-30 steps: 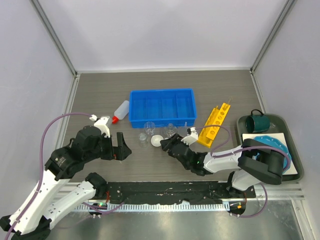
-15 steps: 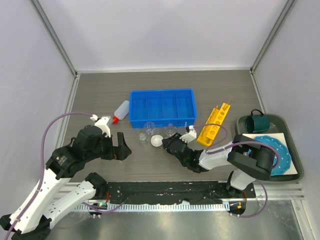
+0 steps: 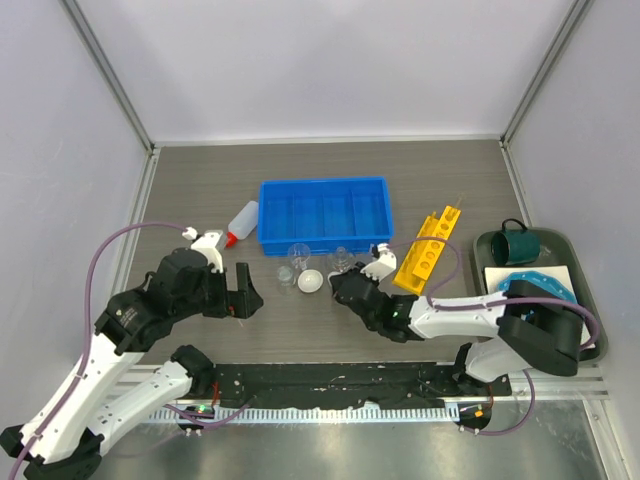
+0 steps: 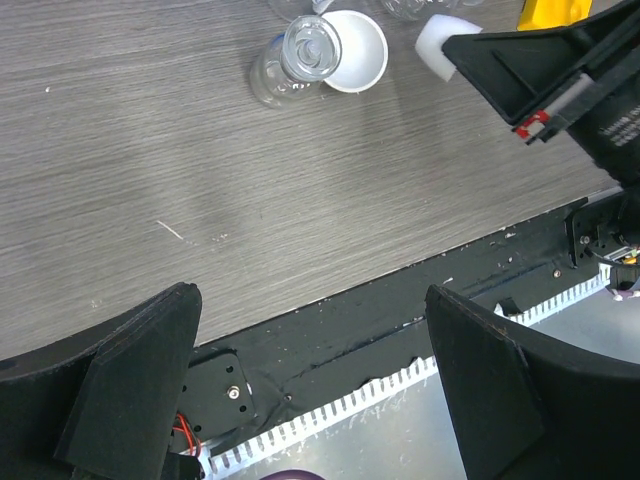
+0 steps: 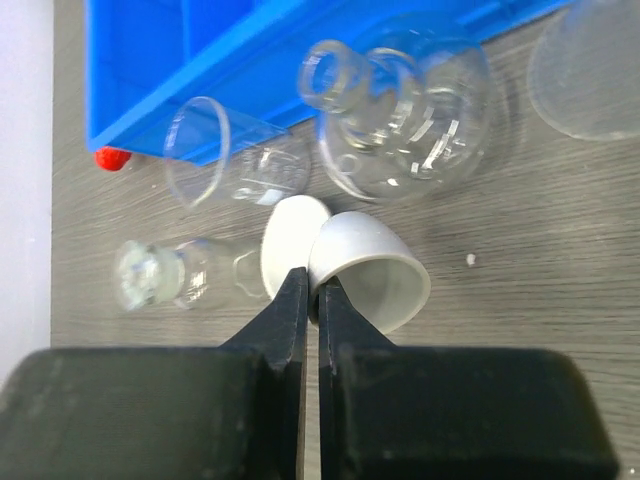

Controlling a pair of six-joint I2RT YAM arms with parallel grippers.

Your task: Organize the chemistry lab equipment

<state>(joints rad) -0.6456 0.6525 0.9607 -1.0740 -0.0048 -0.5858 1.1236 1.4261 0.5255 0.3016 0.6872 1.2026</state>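
Where my right gripper (image 5: 312, 288) reaches into the cluster of glassware, its two fingers are drawn together with only a sliver between them. As far as my wrist view shows, the near rim of the small white dish (image 5: 375, 275) is pinched at their tips, and the dish looks tipped rather than flat. It is held up off the table (image 4: 200, 150) in front of the blue bin (image 3: 324, 213), among the clear pieces. A round glass flask (image 5: 400, 130) is just beyond it, a glass beaker (image 5: 235, 155) is close to the bin's front wall, and a small glass vessel (image 5: 175, 275) is just beside the dish on my left. I cannot tell whether that vessel touches the dish. My left gripper (image 4: 310, 300) has its fingers spread wide with nothing between them. It hangs over bare wood near the table's front edge, apart from the glassware. The squeeze bottle (image 3: 241, 222) lies by the left end of the bin, its red cap pointing toward the front left. The yellow tube rack (image 3: 428, 248) lies at an angle off the bin's right end, near my right arm.
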